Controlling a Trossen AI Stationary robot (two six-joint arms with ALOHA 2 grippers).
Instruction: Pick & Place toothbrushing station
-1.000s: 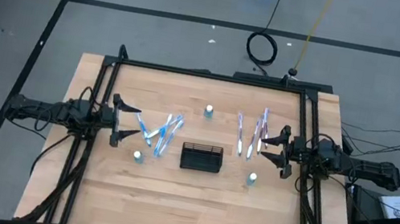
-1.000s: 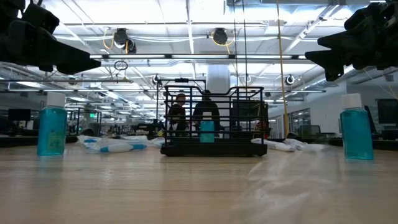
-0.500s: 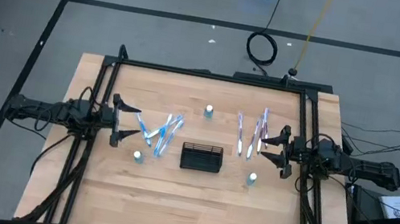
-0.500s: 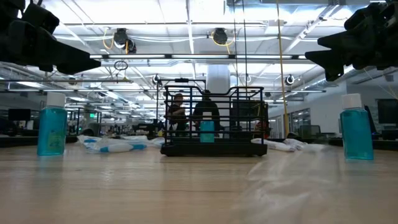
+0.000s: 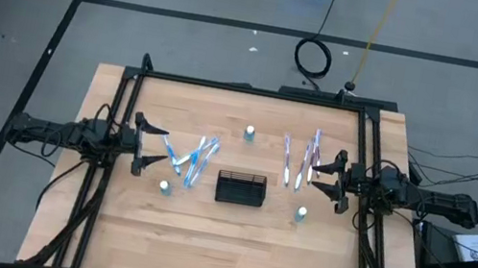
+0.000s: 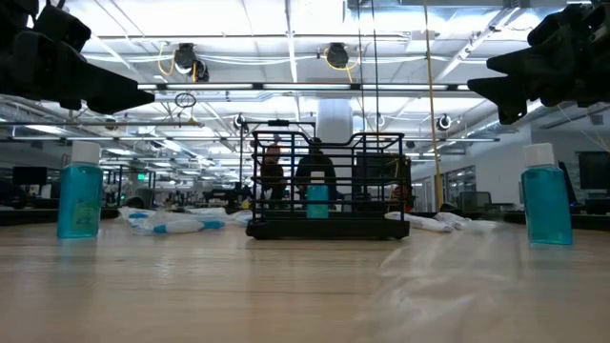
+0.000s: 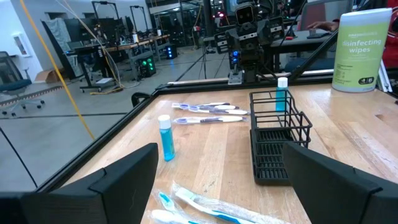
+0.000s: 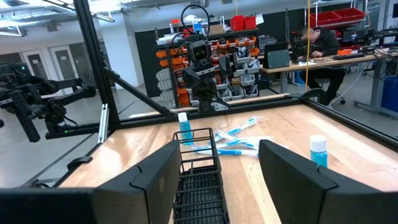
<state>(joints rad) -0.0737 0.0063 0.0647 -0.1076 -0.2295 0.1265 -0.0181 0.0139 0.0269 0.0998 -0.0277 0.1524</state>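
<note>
My left end effector [image 5: 151, 147] hangs above the left side of the wooden counter [image 5: 229, 249], fingers spread wide and holding nothing. My right end effector [image 5: 327, 179] hangs over the right side, also parted and empty. Between them, near the counter's middle, sits the toothbrushing station [image 5: 240, 189], upright and apart from both. Wrapped toothbrushes [image 5: 194, 158] lie just left of it, more toothbrushes [image 5: 301, 160] to its right. Three small blue bottles [image 5: 166, 187] stand around it. Beyond the counter a person [image 8: 320, 41] sits at a desk.

Toothbrushes [image 5: 194, 156] and bottles [image 5: 165, 187] flanking holder [image 5: 240, 189]
</note>
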